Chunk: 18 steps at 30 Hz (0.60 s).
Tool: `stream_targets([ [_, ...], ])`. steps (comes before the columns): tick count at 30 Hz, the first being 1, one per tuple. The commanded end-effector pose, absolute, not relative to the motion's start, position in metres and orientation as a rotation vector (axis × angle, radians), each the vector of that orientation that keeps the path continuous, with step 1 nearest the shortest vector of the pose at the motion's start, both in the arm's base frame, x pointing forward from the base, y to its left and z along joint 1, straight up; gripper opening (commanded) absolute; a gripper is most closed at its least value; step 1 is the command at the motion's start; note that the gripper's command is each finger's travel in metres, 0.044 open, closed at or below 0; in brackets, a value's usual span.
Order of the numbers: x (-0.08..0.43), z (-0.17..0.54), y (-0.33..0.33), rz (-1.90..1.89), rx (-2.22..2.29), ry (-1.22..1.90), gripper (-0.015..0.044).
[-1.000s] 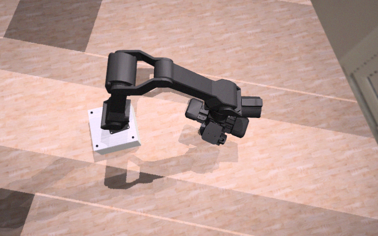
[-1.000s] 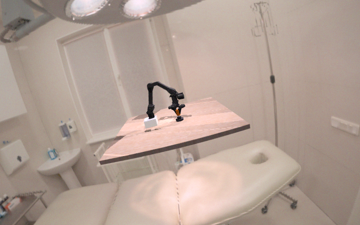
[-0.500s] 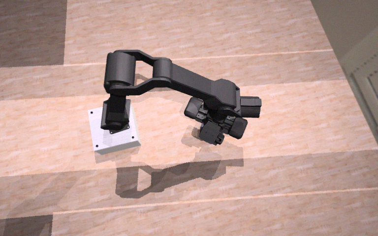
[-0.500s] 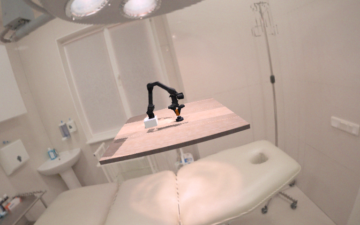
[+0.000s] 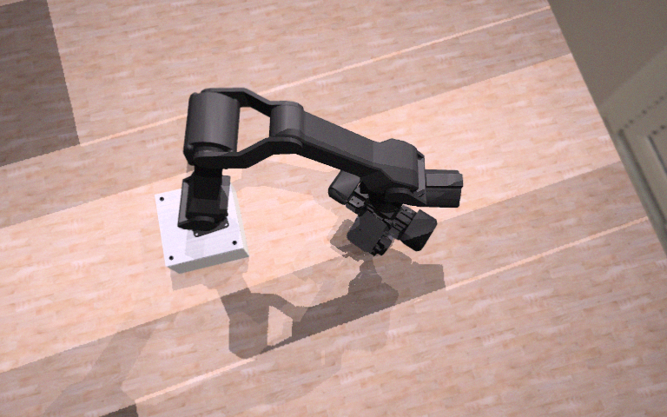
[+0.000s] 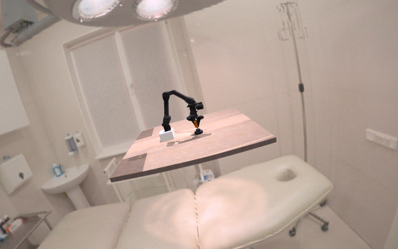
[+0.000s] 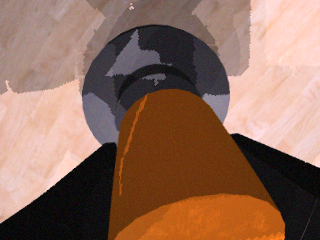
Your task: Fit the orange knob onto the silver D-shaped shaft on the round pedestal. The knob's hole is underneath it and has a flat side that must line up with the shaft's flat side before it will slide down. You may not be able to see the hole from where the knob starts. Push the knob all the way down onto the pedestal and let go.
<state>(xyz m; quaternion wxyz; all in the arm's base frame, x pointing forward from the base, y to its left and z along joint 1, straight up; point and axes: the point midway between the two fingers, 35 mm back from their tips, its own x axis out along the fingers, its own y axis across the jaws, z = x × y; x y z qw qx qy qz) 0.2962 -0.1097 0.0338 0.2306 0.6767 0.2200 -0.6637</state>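
Step in hand, as judged: seating of the orange knob (image 6: 196, 123) (image 7: 175, 150) on the shaft. The knob is grasped by the pincer (image 6: 195, 121) (image 7: 175, 145) over the round pedestal (image 6: 198, 132) (image 7: 155, 40); in the wrist view, the pedestal's disc is seen past the knob towards 12 o'clock. Contact cannot be told, since the shaft and the knob's underside are hidden.

Method: the knob should be centred and kept square to the bench (image 5: 491, 319) (image 6: 235, 147) (image 7: 30, 130), then lowered with light pressure. If resistance is met, small turns towards 1 o'clock and 11 o'clock should be tried until the flats agree. Force should be added only after a drop is felt; a misaligned flat could cause jamming or slippage in the grasp. Release should be left until full seating is confirmed.

Appearance: the knob is plain orange, long and round-sided. Its side is shaded brownish; the near end, at 6 o'clock in the wrist view, is brighter and mottled by light. A thin bright streak is noted along the side near 10 o'clock. No mark by which the flat's bearing could be read is made out.
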Motion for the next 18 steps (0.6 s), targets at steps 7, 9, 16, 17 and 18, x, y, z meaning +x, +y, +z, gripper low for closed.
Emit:
stream_targets([
  [7, 0.2983, 0.0311, -0.1103, -1.825, 1.866, 0.599, 0.0000],
  [9, 0.2981, 0.0308, -0.1102, -1.825, 1.866, 0.599, 0.0000],
  [16, 0.2964, 0.0303, -0.1096, -1.825, 1.866, 0.599, 0.0000],
  [17, 0.2964, 0.0303, -0.1096, -1.825, 1.866, 0.599, 0.0000],
  [18, 0.2964, 0.0303, -0.1096, -1.825, 1.866, 0.599, 0.0000],
])
